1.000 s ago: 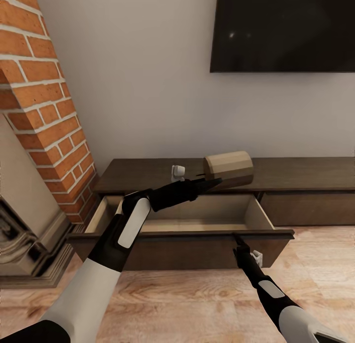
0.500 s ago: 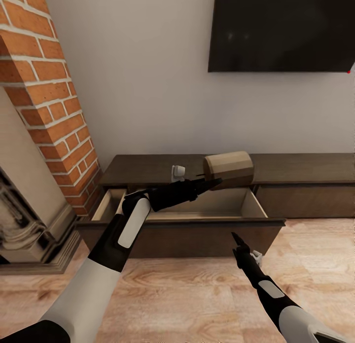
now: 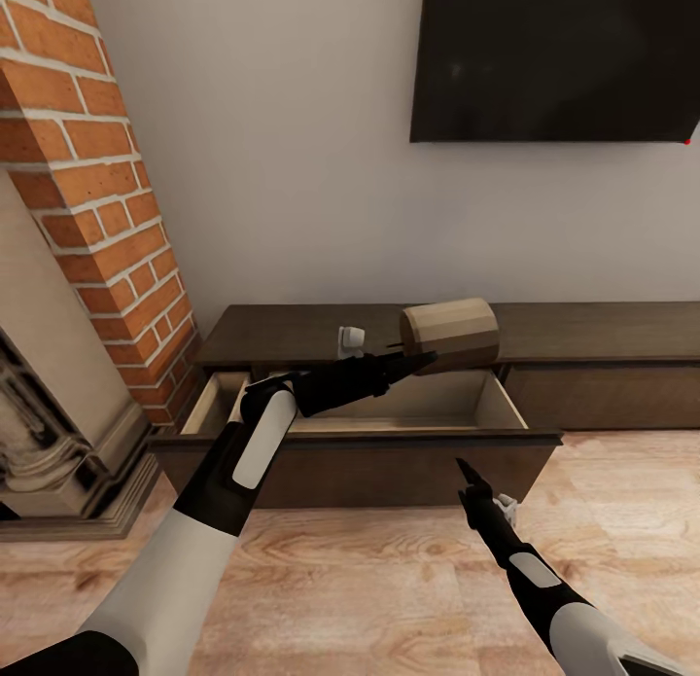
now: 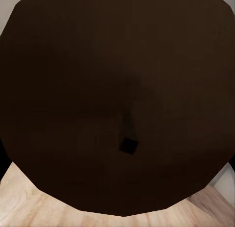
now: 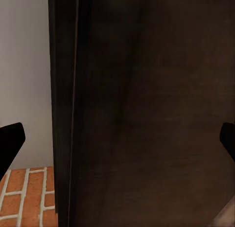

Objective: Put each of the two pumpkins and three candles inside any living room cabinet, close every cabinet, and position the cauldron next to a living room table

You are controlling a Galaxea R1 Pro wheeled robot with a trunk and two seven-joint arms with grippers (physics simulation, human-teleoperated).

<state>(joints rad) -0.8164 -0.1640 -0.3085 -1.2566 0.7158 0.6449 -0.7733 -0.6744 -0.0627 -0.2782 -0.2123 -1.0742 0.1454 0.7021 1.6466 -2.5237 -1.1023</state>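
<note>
L gripper [image 3: 420, 358] w/ candle [image 3: 452, 334] over drawer [image 3: 389, 411]

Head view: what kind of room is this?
Most likely a living room: a dark wall-mounted screen hangs over a long low cabinet with one drawer open, a brick fireplace surround stands at the left, and the floor is pale wood.

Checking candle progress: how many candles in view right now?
1. The candle is held on its side in the left gripper, above the open drawer of the cabinet. Others may be out of frame.
</note>
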